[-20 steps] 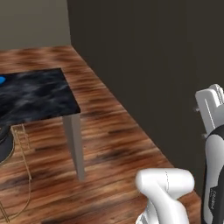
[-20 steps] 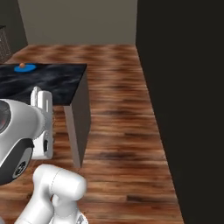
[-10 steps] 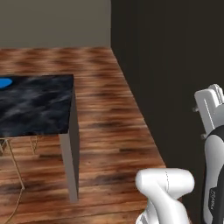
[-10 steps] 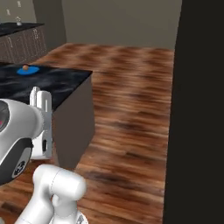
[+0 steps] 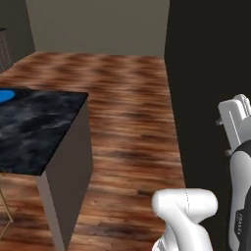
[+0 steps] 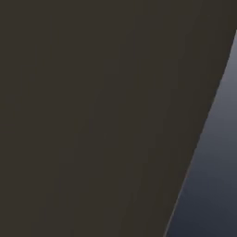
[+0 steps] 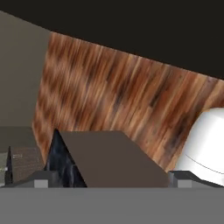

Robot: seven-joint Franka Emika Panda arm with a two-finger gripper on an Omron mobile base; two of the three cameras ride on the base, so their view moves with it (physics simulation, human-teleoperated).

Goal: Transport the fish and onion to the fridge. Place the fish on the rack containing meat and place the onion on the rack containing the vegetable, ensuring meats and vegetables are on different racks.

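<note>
The fish and the onion are out of view. The wall [image 5: 211, 59] is a tall black mass along the right of the left base view. This wall covers most of the right base view as a dark surface [image 6: 92, 115] and lies across the top of the hand view [image 7: 131, 26]. My gripper [image 7: 112, 178] is open and holds nothing. Its two dark fingertips [image 7: 41, 177] stand far apart at the bottom of the hand view. Its white hand [image 5: 235, 117] hangs beside the wall.
A dark marble-topped island [image 5: 34, 127] stands at the left, with a blue plate [image 5: 4, 95] at its edge. Wooden floor [image 5: 127, 112] runs between the island and the wall. A pale grey-blue band [image 6: 213, 176] slants down the right of the right base view.
The whole picture has shifted, so the base has moved. The island has come nearer, and the black wall has shrunk at the right of the left base view. The gripper stays open.
</note>
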